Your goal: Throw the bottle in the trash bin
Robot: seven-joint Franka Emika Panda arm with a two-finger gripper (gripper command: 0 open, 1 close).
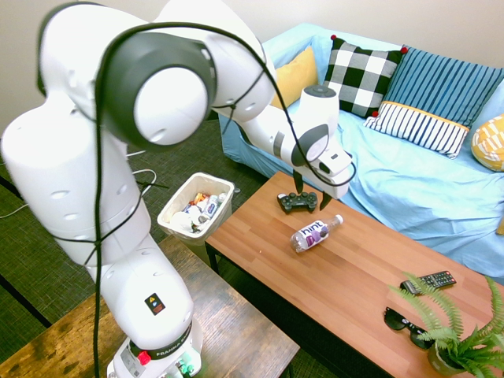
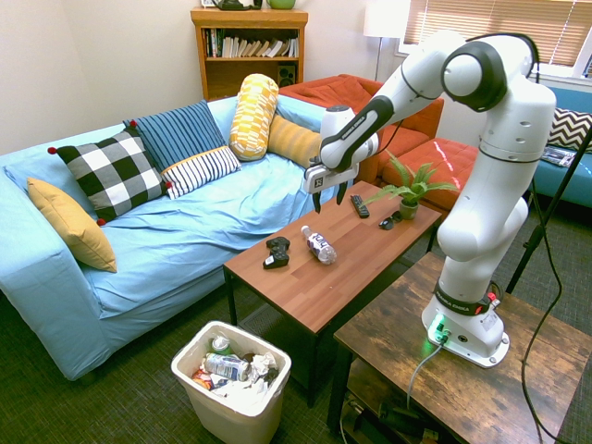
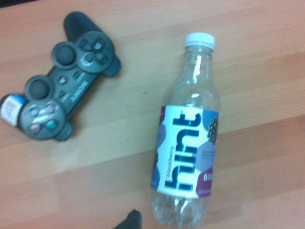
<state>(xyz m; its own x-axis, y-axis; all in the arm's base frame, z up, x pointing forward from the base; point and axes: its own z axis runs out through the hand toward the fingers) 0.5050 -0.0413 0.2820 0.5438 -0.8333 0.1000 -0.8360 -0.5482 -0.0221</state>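
- Bottle-grabbing is the step I am on. My end effector [image 2: 331,198] hangs in the air above the desk [image 2: 361,262], points down, has its two fingers spread wide, and holds nothing.
- Going left to right in the first outside view, the trash bin [image 1: 176,205] comes first. It stands on the dark floor just beside the end of the desk, and it already has wrappers and litter inside.
- Next on the desk is a black game controller [image 1: 298,201]. I must not pick that up.
- Just beside it, but not touching, lies the bottle [image 1: 316,233]. It is on its side, with its white cap pointing away from the bin. It is clear and looks almost empty, so I think it is light and may roll.
- My next move, I think, is to go down with one finger on each side of the bottle's middle, then squeeze gently. After that I would lift it and carry it over the bin.
- Farther right on the desk are a remote [image 1: 428,280], dark sunglasses [image 1: 403,324] and a small green plant [image 1: 457,335], well away from the bottle.
- Behind the desk is a sofa [image 1: 394,177] with a blue cover and many pillows. The desk is brown wood and smooth.
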